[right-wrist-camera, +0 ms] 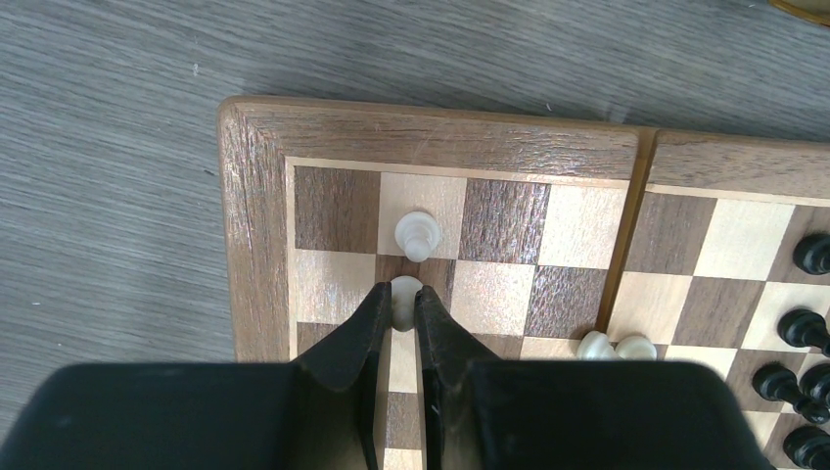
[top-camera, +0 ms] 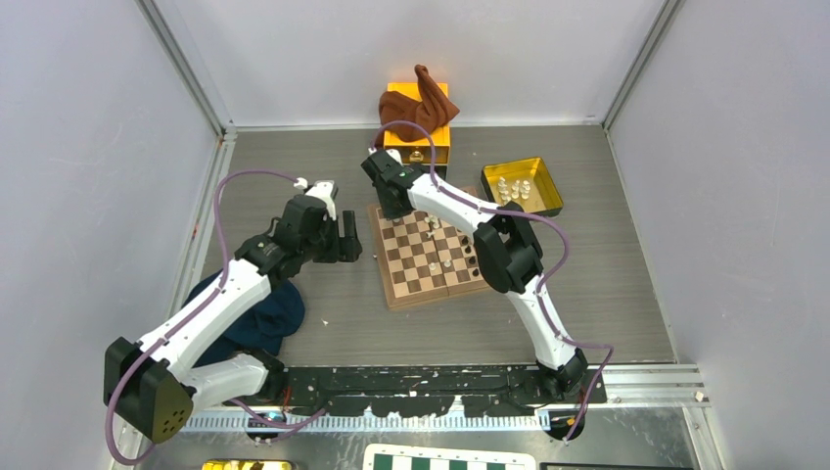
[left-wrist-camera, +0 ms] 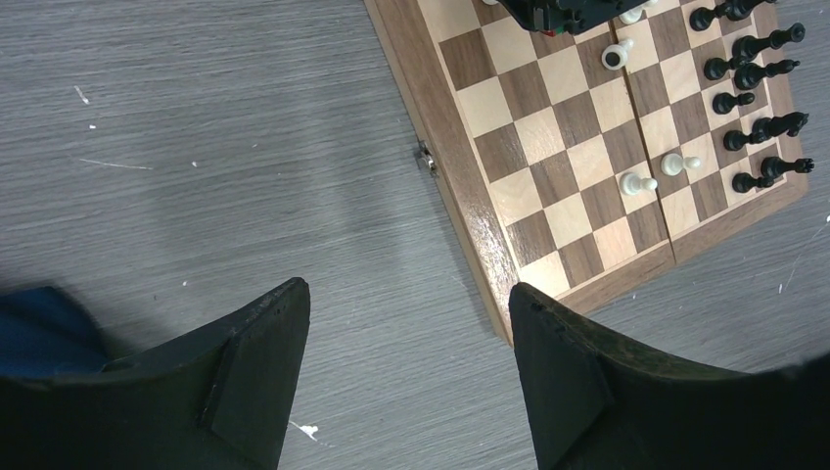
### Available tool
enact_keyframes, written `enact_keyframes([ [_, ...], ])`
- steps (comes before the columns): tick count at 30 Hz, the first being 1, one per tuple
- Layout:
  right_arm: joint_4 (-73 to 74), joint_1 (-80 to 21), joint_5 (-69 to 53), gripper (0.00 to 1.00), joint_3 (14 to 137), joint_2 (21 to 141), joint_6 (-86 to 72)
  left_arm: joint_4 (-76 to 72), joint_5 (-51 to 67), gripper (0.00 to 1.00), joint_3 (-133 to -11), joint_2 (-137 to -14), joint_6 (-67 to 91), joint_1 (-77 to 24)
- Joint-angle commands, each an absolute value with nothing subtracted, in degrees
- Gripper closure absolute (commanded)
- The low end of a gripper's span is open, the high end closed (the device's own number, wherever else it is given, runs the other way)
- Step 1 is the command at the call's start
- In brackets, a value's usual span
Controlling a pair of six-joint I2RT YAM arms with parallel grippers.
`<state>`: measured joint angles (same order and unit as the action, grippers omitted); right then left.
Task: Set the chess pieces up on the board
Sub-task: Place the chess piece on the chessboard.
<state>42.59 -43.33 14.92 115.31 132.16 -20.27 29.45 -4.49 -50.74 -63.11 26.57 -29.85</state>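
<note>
Cream, dark pieces on board

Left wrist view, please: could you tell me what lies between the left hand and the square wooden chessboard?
Only bare grey wood-grain tabletop separates the left hand from the square wooden chessboard; the left wrist view shows it.

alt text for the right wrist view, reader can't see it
The right gripper pinches a cream-white chess piece over a dark square near a corner of the board. Another white piece stands on the tan square just beyond it; dark pieces show at the right edge.
</note>
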Motion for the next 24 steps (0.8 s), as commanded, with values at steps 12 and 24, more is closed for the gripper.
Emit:
enact_keyframes([
  [12, 43.2, -43.6, 14.9, 0.78, 117.7, 131.7, -19.9, 27.5, -4.0, 0.25, -50.7, -63.5, 26.0, -29.3],
  [24, 43.1, -43.7, 14.9, 0.70, 117.0, 131.3, -19.9, 27.4, -3.7, 0.25, -50.5, -63.5, 26.3, -29.3],
])
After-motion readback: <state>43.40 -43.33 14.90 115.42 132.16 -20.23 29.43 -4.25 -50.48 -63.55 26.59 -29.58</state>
